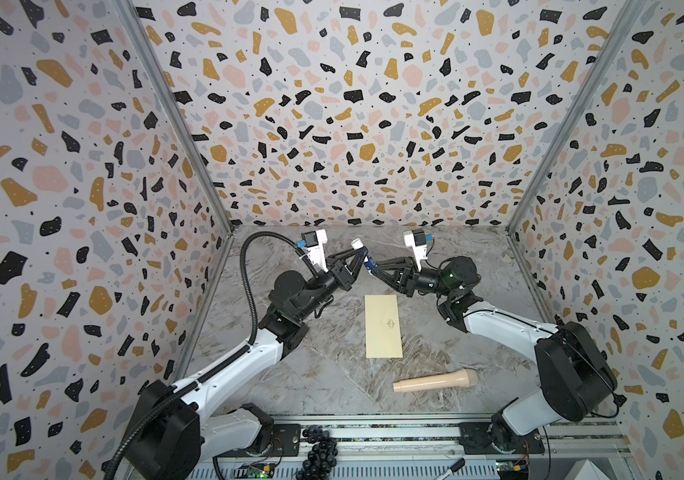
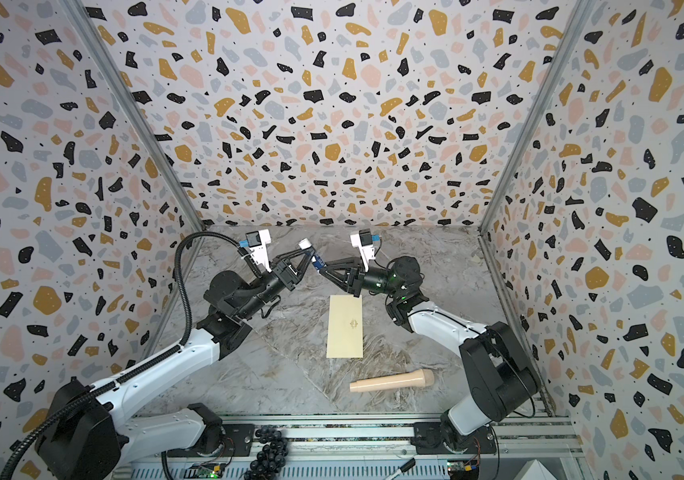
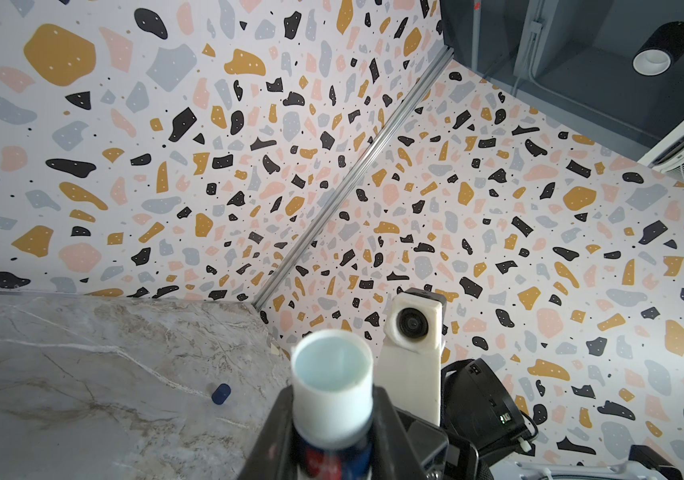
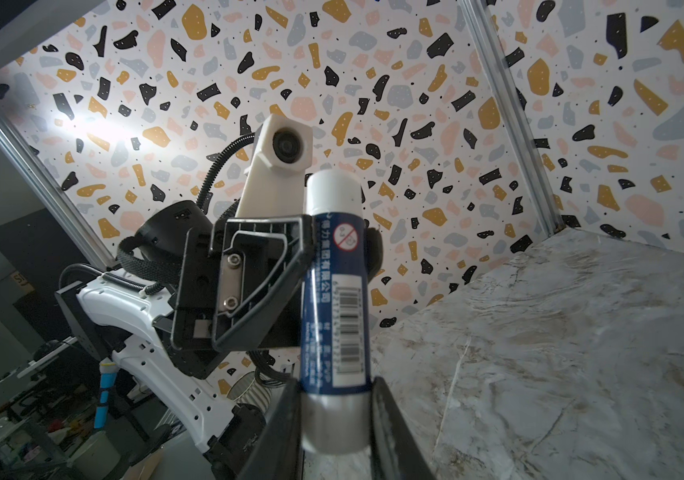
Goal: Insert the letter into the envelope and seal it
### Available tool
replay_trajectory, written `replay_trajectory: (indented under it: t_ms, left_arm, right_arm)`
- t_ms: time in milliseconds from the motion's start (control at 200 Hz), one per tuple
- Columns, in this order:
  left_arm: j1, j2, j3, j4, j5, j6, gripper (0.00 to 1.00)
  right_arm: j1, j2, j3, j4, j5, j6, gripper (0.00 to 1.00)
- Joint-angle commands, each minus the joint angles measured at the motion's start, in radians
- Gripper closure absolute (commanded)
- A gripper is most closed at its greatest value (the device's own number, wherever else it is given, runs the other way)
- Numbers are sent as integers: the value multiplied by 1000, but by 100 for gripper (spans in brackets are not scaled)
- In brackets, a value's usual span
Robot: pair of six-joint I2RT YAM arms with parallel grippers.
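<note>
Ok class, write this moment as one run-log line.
left gripper: shut on glue stick | right gripper: shut on its base | blue cap: off, on table | envelope: flat on table, untouched

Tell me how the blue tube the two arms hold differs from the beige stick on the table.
The glue stick is blue with white ends; the beige stick is one plain colour. The glue stick is held in the air by the left gripper and right gripper; the beige stick lies untouched on the table. The glue stick is a straight tube; the beige stick widens at one end. Both are long and round.
</note>
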Motion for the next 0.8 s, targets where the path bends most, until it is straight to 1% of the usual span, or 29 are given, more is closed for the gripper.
replay_trajectory:
  t_ms: [0, 50, 120, 235, 330, 451, 526, 666, 796]
  left_arm:
    - [-3, -16, 2, 62, 13, 16, 100]
    - [-3, -13, 3, 52, 10, 25, 100]
    - [-3, -13, 6, 32, 5, 42, 100]
    - [-3, -10, 10, 0, -4, 63, 100]
    - [-3, -5, 7, -8, -5, 69, 100]
    - [-4, -5, 2, -10, -8, 69, 100]
    - [-4, -5, -1, -10, -10, 69, 100]
    - [-3, -7, -1, -10, -12, 69, 100]
    - [-3, -5, -2, -7, -11, 63, 100]
  right_arm:
    - [21, -85, 50, -156, 111, -151, 97]
    - [39, -113, 60, -248, 178, -229, 100]
    - [72, -149, 86, -383, 294, -351, 100]
    - [159, -184, 149, -588, 550, -548, 100]
    - [236, -187, 196, -684, 752, -667, 100]
    - [336, -177, 225, -718, 996, -801, 100]
    - [393, -161, 240, -719, 1123, -882, 100]
    - [470, -123, 261, -695, 1298, -1006, 100]
    - [530, -89, 263, -638, 1423, -1130, 100]
